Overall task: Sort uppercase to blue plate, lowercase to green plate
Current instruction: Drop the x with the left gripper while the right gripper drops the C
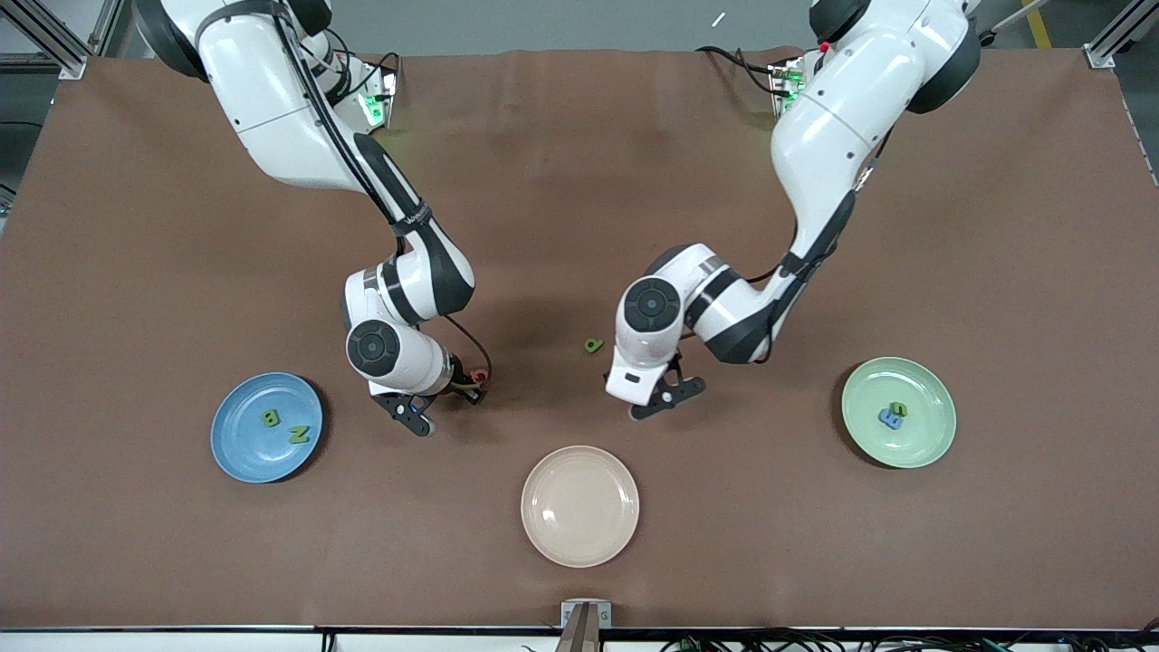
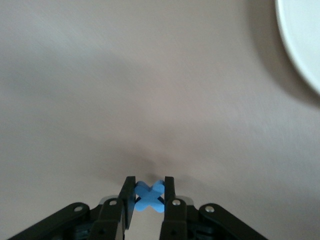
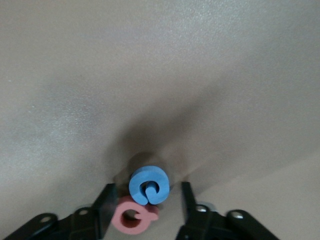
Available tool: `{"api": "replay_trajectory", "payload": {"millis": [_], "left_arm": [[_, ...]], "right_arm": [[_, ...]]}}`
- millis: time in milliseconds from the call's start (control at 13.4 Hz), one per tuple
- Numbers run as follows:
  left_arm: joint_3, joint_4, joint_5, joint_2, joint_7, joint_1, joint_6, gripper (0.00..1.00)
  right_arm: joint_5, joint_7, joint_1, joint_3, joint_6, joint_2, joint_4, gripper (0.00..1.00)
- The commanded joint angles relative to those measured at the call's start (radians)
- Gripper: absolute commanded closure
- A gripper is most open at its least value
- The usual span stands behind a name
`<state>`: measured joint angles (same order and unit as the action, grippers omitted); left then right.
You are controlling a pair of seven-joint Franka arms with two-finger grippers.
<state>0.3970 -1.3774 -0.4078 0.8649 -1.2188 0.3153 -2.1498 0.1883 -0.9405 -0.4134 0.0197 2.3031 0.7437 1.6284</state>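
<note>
front view, cream plate between blue plate, green plate

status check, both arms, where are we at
Left end effector shut on blue x, low over the table. Right end effector open around blue ring letter and red letter. Green a loose on table. Nothing in the way.

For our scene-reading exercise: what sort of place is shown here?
Probably a robotics lab test bench: two white robot arms bolted along a table covered in brown cloth, aluminium frame posts at its corners, and cables along its edge.
</note>
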Motion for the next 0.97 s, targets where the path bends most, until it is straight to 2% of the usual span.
{"api": "replay_trajectory", "payload": {"millis": [0,223,446,670,893], "left_arm": [[0.049,-0.083,-0.009,-0.121,0.138,-0.126,0.048,1.0],[0.071,-0.198,-0.009,-0.21,0.278,-0.253,0.05,1.0],[0.071,-0.29,-0.009,-0.273,0.505,-0.405,0.048,1.0],[0.069,-0.311,-0.023,-0.259,0.675,-0.542,0.033,1.0],[0.069,-0.318,-0.098,-0.213,0.76,-0.633,0.001,1.0]], "right_arm": [[-0.004,-0.006,-0.004,-0.004,0.007,-0.01,0.025,0.59],[-0.01,-0.006,-0.004,-0.004,0.007,-0.01,0.025,0.69],[-0.01,-0.004,-0.004,-0.004,0.007,-0.01,0.024,0.76],[-0.01,0.079,0.031,-0.01,-0.01,-0.023,-0.011,0.78],[-0.033,0.343,0.166,-0.035,-0.193,-0.026,-0.137,0.8]]}}
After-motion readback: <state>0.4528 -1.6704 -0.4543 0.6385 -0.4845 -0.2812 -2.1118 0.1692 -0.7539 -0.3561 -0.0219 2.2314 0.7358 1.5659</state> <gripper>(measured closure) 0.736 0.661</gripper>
